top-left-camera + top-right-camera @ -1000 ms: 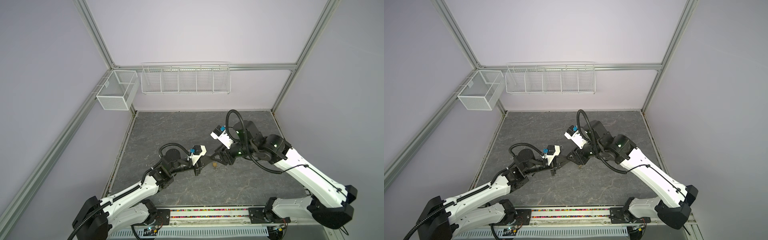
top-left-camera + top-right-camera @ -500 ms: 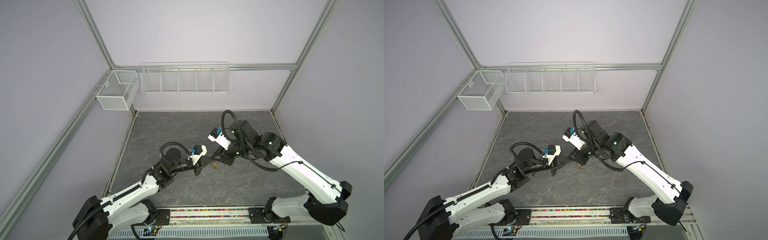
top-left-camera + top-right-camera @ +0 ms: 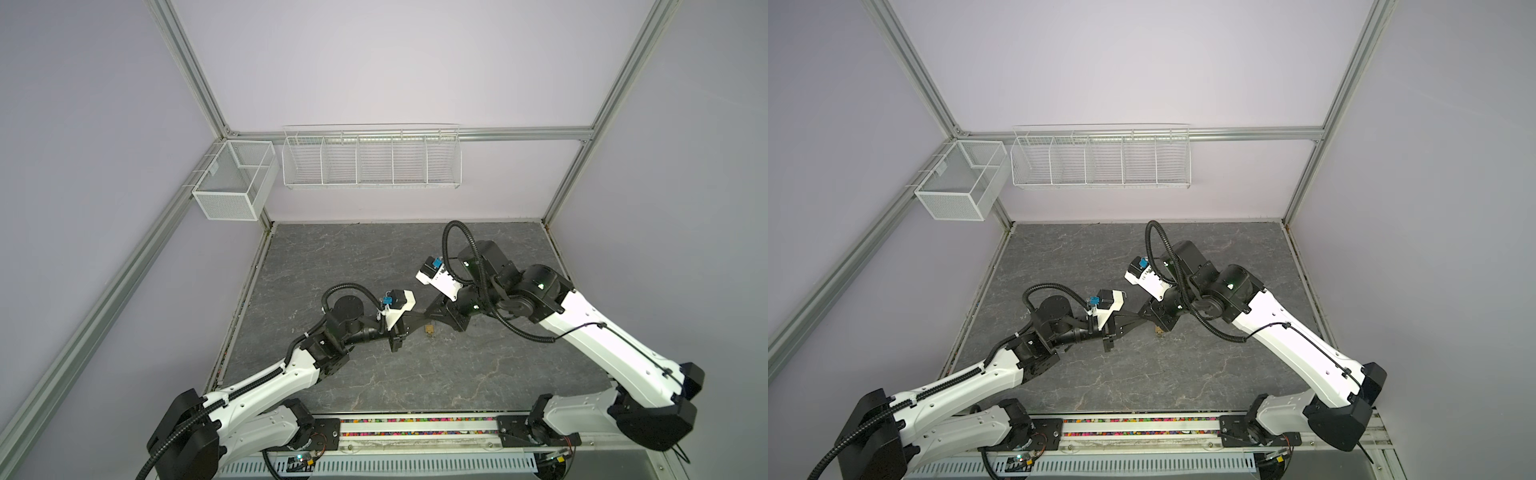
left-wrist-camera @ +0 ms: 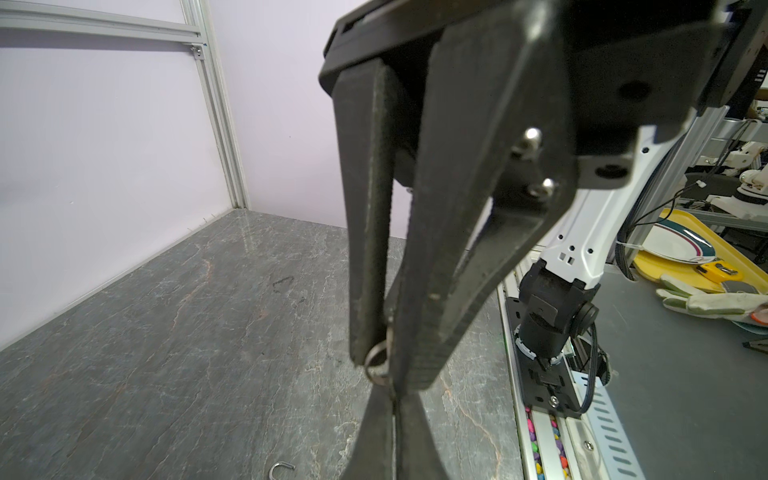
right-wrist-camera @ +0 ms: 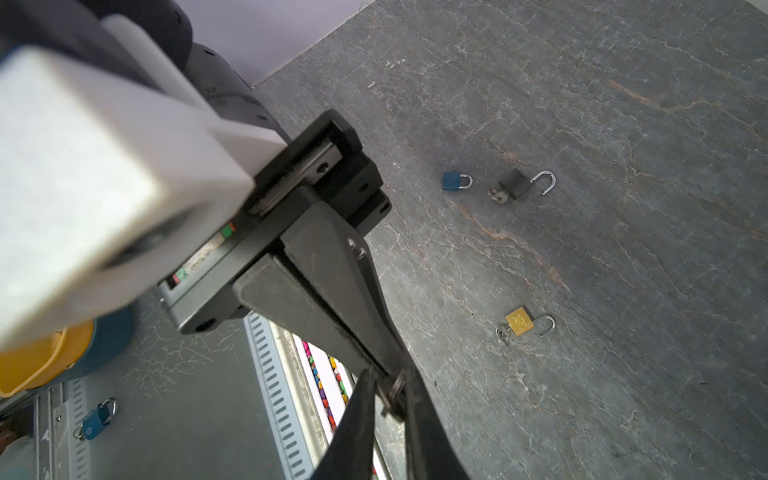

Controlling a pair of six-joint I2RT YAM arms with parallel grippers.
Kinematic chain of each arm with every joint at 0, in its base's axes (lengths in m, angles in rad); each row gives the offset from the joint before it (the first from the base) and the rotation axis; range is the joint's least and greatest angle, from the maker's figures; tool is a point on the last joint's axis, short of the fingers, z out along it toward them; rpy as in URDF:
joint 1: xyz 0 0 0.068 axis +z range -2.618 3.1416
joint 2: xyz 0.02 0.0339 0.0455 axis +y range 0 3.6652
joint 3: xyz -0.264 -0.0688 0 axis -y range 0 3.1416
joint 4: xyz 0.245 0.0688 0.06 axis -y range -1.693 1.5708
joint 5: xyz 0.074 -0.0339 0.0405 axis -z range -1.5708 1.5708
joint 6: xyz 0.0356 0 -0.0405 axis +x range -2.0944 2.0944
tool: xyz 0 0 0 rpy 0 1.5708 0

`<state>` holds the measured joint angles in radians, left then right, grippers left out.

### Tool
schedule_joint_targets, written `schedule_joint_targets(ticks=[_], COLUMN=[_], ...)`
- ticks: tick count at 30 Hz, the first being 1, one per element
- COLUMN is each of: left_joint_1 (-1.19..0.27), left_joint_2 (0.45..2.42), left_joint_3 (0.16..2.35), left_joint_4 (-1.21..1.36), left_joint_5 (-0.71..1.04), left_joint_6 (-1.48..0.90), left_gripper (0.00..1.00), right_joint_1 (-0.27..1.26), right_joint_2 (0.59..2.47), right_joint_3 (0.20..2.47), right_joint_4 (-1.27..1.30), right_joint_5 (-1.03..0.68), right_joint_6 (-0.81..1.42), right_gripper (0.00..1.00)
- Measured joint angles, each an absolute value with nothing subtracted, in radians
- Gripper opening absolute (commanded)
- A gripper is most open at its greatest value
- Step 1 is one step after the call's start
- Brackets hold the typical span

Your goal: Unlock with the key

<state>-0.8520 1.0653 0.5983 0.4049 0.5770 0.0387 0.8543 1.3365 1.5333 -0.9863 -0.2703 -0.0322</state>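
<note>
Both grippers meet over the middle of the table, on one small key with a metal ring (image 5: 397,388). My left gripper (image 4: 393,392) is shut on the key's blade, a thin sliver between its tips. My right gripper (image 5: 390,380) is closing its fingers on the ring (image 4: 376,363) from either side. In both top views the left gripper (image 3: 423,323) and the right gripper (image 3: 431,319) touch tip to tip, just above a brass padlock (image 3: 429,329). A closed blue padlock (image 5: 456,181) lies further off on the table.
A black padlock (image 5: 515,185) and the brass padlock (image 5: 519,322) lie with shackles open and keys in them. Another blue padlock (image 5: 97,417) lies off the table beyond the front rail (image 3: 415,428). White wire baskets (image 3: 372,158) hang on the back wall.
My right gripper has been closing its fingers onto the key's ring and its arm has shifted slightly left. The left arm has stayed still, shut on the key.
</note>
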Motion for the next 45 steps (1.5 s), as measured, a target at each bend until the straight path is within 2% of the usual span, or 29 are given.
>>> schedule_joint_targets(ticks=[5,12,13,16,17,22,27,33,40,45], left_joint_1=[-0.852,-0.852,-0.852,-0.854,-0.854,-0.854,-0.854,-0.854,-0.854,-0.862], left_joint_2=[1.068,1.066,1.065,1.050,1.040,0.955,0.878,0.841,0.941,1.035], left_joint_3=[0.598,0.598,0.598,0.598,0.598,0.574,0.517,0.506,0.489,0.486], left_joint_4=[0.405,0.401,0.399,0.392,0.390,0.412,0.459,0.486,0.674,0.793], left_joint_5=[0.578,0.574,0.570,0.549,0.539,0.476,0.361,0.142,0.049,0.046], left_joint_6=[0.038,0.028,0.023,0.002,-0.006,-0.064,-0.211,-0.505,-0.799,-0.910], left_gripper=[0.00,0.00,0.03,0.30,0.35,0.45,0.47,0.48,0.47,0.44], right_joint_1=[0.854,0.854,0.854,0.854,0.854,0.843,0.804,0.786,0.786,0.786], right_joint_2=[1.336,1.336,1.336,1.333,1.330,1.286,1.234,1.155,1.109,1.119], right_joint_3=[1.533,1.533,1.533,1.532,1.528,1.463,1.357,1.174,1.020,0.991], right_joint_4=[-0.992,-0.995,-0.994,-0.990,-0.987,-0.913,-0.769,-0.523,-0.230,-0.074], right_joint_5=[-0.259,-0.253,-0.252,-0.250,-0.248,-0.243,-0.253,-0.266,-0.251,-0.252], right_joint_6=[-0.044,-0.054,-0.054,-0.052,-0.049,0.019,0.175,0.412,0.696,0.834], right_gripper=[0.07,0.07,0.07,0.07,0.07,0.07,0.07,0.07,0.07,0.07])
